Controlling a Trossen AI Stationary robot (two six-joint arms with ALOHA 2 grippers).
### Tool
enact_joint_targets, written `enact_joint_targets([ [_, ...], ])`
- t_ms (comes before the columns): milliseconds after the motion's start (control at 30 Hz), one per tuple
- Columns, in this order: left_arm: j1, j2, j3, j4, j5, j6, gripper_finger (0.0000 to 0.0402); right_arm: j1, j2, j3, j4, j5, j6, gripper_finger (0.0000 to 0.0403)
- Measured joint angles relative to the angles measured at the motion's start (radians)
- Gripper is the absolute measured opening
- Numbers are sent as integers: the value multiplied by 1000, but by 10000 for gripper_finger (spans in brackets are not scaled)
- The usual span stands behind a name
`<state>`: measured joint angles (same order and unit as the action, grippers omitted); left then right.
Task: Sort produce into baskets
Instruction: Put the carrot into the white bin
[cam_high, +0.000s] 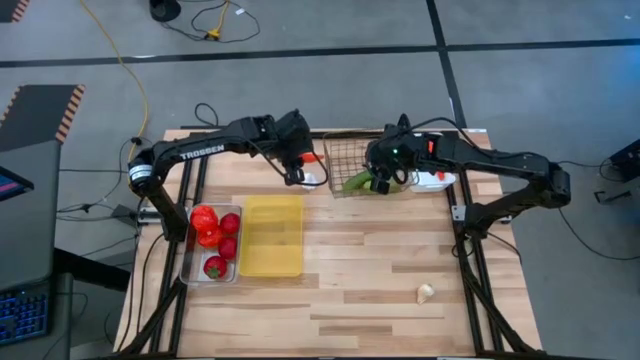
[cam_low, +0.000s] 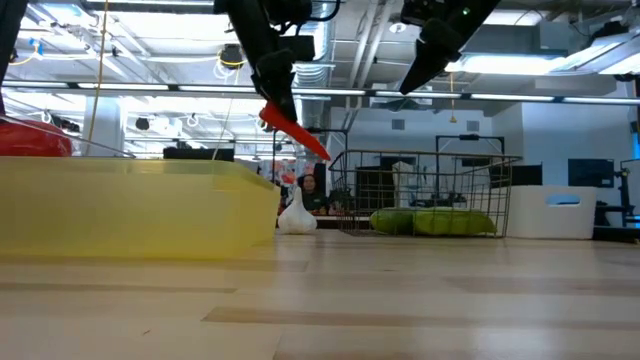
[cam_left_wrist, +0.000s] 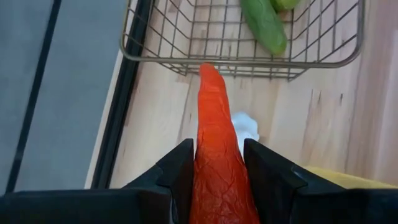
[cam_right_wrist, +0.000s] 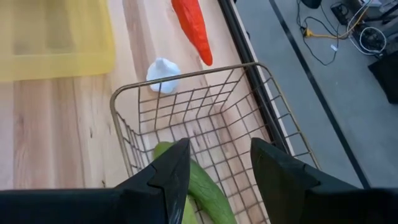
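Observation:
My left gripper (cam_high: 297, 172) is shut on an orange carrot (cam_left_wrist: 217, 155), held in the air near the table's far edge, just left of the dark wire basket (cam_high: 345, 160). Green cucumbers (cam_high: 358, 181) lie in that basket. My right gripper (cam_right_wrist: 219, 155) is open and empty above the basket and the cucumbers (cam_right_wrist: 199, 183). A white garlic piece (cam_low: 297, 218) rests on the table below the carrot. Red tomatoes (cam_high: 210, 235) lie in the clear bin (cam_high: 190, 272). The yellow tray (cam_high: 272, 235) stands beside that bin. My left gripper pinches the carrot's thick end (cam_left_wrist: 219, 186) between its two fingers (cam_left_wrist: 180, 168). The fingers lie along the carrot. The carrot is lifted clear of the table and slants down, its pointed tip (cam_low: 322, 154) toward the wire basket.
A white tray (cam_high: 437, 181) stands right of the wire basket. Another pale garlic piece (cam_high: 426, 292) lies on the table near the front right. The table's far edge runs just behind the basket and the carrot.

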<state>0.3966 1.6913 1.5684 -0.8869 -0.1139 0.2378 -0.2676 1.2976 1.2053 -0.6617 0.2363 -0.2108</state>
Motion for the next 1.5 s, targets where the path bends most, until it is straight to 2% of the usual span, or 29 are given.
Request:
enact_joint_targets([
  [167, -12, 0, 0, -19, 0, -15, 120, 0, 0, 0, 0, -3, 0, 194],
  [367, -37, 0, 44, -132, -3, -66, 120, 0, 0, 0, 2, -4, 0, 194],
  [500, -64, 1, 72, -132, 44, -83, 120, 0, 0, 0, 18, -38, -6, 194],
  [733, -105, 1, 76, 18, 123, -78, 120, 5, 0, 0, 77, -217, -60, 194],
  [867, -123, 1, 76, 96, 160, -77, 120, 22, 0, 0, 104, -217, -60, 194],
  [1500, -202, 1, 76, 321, 155, -100, 120, 52, -1, 0, 124, -216, -60, 194],
])
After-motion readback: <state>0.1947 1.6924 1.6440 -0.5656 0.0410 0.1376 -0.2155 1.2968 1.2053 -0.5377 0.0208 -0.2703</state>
